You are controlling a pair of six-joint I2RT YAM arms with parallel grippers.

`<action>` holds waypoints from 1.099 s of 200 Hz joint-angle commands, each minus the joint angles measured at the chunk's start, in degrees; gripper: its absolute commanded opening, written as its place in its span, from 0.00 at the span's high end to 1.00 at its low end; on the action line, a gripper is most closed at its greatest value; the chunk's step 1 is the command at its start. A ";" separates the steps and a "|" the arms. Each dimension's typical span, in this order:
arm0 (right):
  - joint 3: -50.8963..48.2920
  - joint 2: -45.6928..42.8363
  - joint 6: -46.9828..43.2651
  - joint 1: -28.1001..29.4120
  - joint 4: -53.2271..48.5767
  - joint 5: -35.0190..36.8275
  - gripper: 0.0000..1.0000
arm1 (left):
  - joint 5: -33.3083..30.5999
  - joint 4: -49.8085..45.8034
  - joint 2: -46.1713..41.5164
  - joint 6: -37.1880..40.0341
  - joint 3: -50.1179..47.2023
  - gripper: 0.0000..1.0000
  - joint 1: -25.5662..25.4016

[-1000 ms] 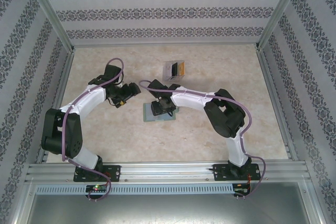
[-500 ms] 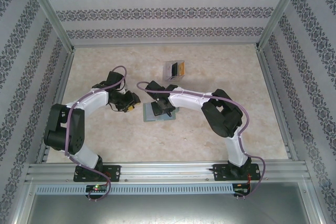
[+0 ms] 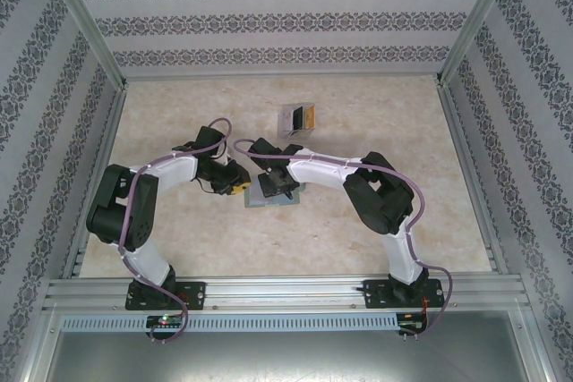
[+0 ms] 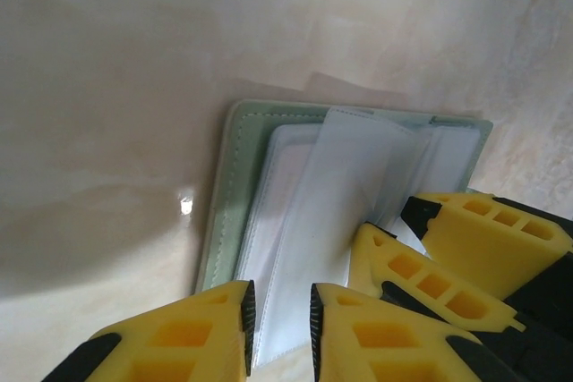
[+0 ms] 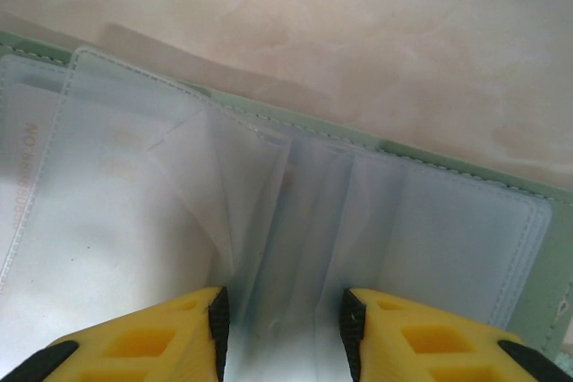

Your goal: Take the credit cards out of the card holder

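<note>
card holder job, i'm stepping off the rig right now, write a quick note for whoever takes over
Left gripper: jaws nearly together over the end of the card holder nearest that arm, with a clear sleeve in the gap. Cannot tell if it is pinched.
Right gripper: open, straddling the raised sleeves at the fold.
The holder lies open on the table, on the near side of a clear tray.
Done: holder opened.
Left: a card seems to sit in a sleeve, with faint print showing through. Pull the cards out.
</note>
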 commanded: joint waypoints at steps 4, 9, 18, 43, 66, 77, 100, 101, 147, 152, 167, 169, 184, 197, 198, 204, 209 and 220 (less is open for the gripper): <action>-3.15 3.78 0.99 -0.92 -1.33 0.33 0.59 | 1.52 1.73 1.59 -0.08 -0.58 0.72 -1.11; -3.19 3.77 0.92 -0.91 -1.23 0.20 0.59 | 1.81 1.78 1.85 -0.02 -0.58 0.71 -1.17; -3.28 3.65 1.02 -0.95 -1.09 0.01 0.59 | 2.20 2.12 2.22 -0.14 -0.56 0.71 -1.45; -3.54 3.34 1.12 -1.16 -0.70 -0.57 0.60 | 2.36 2.29 3.07 -0.17 -0.19 0.71 -1.91; -3.81 3.10 1.26 -1.43 -0.41 -1.01 0.60 | 2.53 2.21 3.97 -0.16 0.04 0.71 -2.23; -3.89 2.92 1.42 -1.50 -0.27 -1.28 0.60 | 2.83 2.34 4.30 -0.10 0.08 0.71 -2.36; -4.20 2.32 1.64 -1.70 0.09 -1.85 0.60 | 3.60 2.64 4.69 -0.03 0.11 0.72 -2.49; -4.23 2.26 1.67 -1.71 0.09 -1.91 0.60 | 3.66 2.67 4.70 -0.01 0.07 0.72 -2.53; -4.33 0.32 2.03 -2.19 0.87 -3.57 0.60 | 4.99 3.86 4.09 -0.19 0.12 0.78 -2.57; -4.34 0.17 1.97 -2.28 0.97 -3.73 0.60 | 5.16 3.91 4.09 -0.22 0.16 0.79 -2.62; -4.42 -0.23 2.15 -2.41 1.24 -4.15 0.60 | 5.63 4.44 4.13 -0.38 0.27 0.81 -2.62; -4.42 -0.30 2.17 -2.39 1.24 -4.16 0.60 | 5.69 4.51 4.23 -0.42 0.29 0.81 -2.63; -4.57 -0.67 2.30 -2.50 1.56 -4.68 0.60 | 6.15 4.97 4.35 -0.50 0.26 0.82 -2.69; -4.68 -1.22 2.55 -2.58 1.84 -5.08 0.60 | 6.35 4.94 4.27 -0.48 0.29 0.83 -2.66; -4.68 -1.27 2.57 -2.59 1.85 -5.10 0.60 | 6.35 4.96 4.27 -0.46 0.30 0.83 -2.66; -4.77 -1.52 2.58 -2.64 1.95 -5.30 0.60 | 6.44 4.82 4.13 -0.31 0.39 0.84 -2.74; -4.84 -1.78 2.65 -2.67 2.07 -5.54 0.60 | 6.45 4.81 3.96 -0.32 0.45 0.84 -2.71; -5.09 -2.64 2.91 -2.85 2.48 -6.07 0.59 | 6.56 4.84 3.74 -0.34 0.56 0.84 -2.69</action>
